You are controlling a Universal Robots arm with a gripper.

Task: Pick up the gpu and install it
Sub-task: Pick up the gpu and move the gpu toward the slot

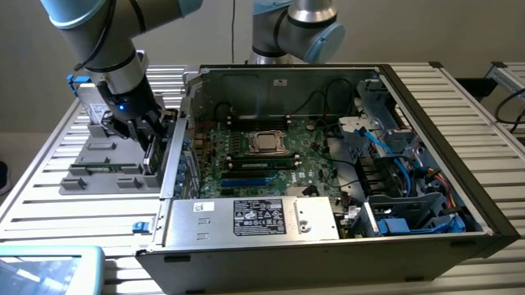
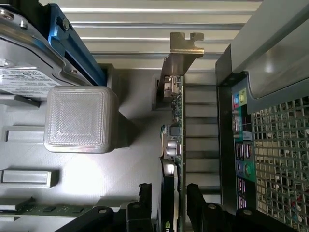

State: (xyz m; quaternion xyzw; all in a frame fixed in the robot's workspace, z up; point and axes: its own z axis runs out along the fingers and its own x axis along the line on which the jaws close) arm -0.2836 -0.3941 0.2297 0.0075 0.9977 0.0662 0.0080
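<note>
The gpu stands on edge in the grey holder tray, black shroud on one side and green board on the other, its metal bracket at the far end. My gripper is open and straddles the card's near end, with one black finger off the shroud side and the other close to the board side. In the exterior view the gripper is lowered over the gpu on the tray, just outside the open computer case on the exterior view's left.
A silver hard drive with blue tabs and a green memory stick sit in the same tray. The case's rear panel stands close beside the card. The motherboard lies exposed in the case. A second arm stands behind it.
</note>
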